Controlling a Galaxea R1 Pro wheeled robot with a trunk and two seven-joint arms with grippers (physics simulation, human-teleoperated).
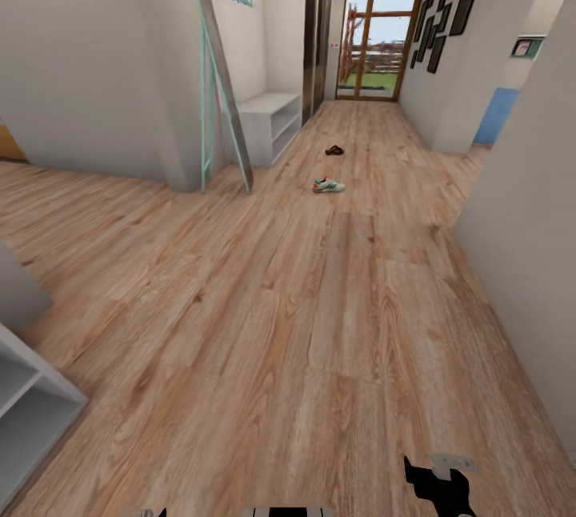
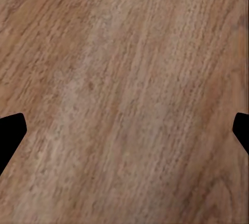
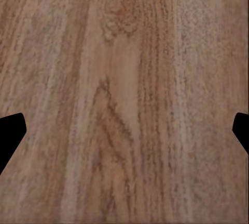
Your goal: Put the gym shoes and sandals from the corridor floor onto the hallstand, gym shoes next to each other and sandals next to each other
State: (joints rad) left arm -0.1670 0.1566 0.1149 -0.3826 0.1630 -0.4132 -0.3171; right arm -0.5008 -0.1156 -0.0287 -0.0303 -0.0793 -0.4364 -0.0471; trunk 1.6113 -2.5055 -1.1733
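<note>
Approach phase: drive down corridor floor (image 1: pixel 264 325) toward gym shoe (image 1: pixel 328 186), sandal (image 1: pixel 334 150) just beyond. Left gripper (image 2: pixel 124 130) and right gripper (image 3: pixel 124 130) spread wide, empty.

A white gym shoe (image 1: pixel 329 186) with green stripe and red-orange patches lies on its sole on the corridor floor (image 1: pixel 280 325), well out from the white low bench (image 1: pixel 270 123) that stands against the wall; a dark brown sandal (image 1: pixel 334 150) lies flat on the floor further down the corridor, beyond the gym shoe, apart from it and level with the bench's near end; both look small and far off
</note>
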